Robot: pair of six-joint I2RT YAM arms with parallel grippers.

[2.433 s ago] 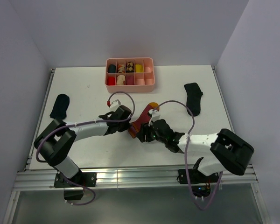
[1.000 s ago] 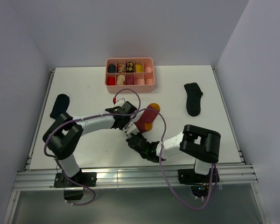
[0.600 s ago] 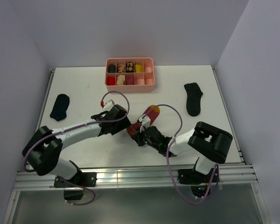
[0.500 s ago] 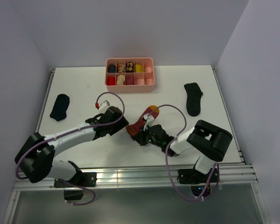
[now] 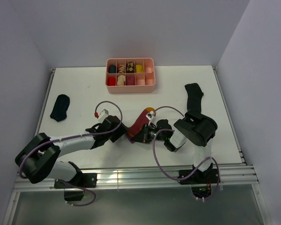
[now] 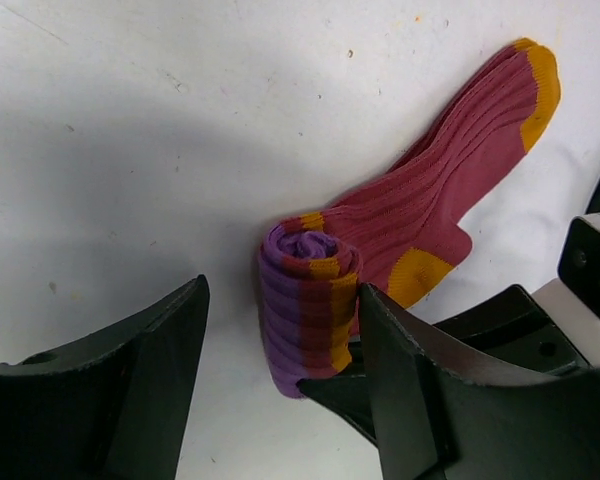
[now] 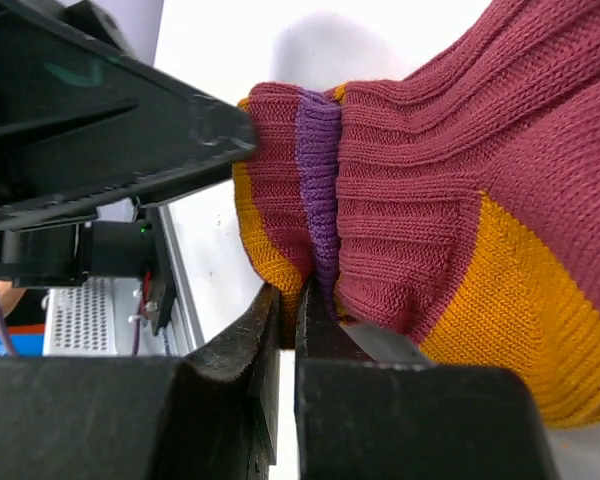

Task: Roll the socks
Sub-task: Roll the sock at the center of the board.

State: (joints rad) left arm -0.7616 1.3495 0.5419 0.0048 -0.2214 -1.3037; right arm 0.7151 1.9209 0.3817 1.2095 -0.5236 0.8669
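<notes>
Left gripper [image 5: 123, 134], right gripper [image 5: 142, 135] at striped sock [image 5: 141, 121], apparently touching.

Mid table's crowded: left gripper [image 6: 280, 295] has fingers spread w/ the striped sock [image 6: 430, 200] roll between; right gripper [image 7: 292, 310] is pinched on it from opposite, no gap betw. them. Room on table [image 5: 84, 89] far-left. Obstacles: left black sock [image 5: 60, 107], right black sock [image 5: 193, 93], pink tray [image 5: 130, 87] at back.

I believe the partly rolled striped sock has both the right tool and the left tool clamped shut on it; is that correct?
Not quite: only the right tool is clamped shut on the partly rolled striped sock. The left wrist view shows the left tool open, jaws apart either side of the roll.
</notes>
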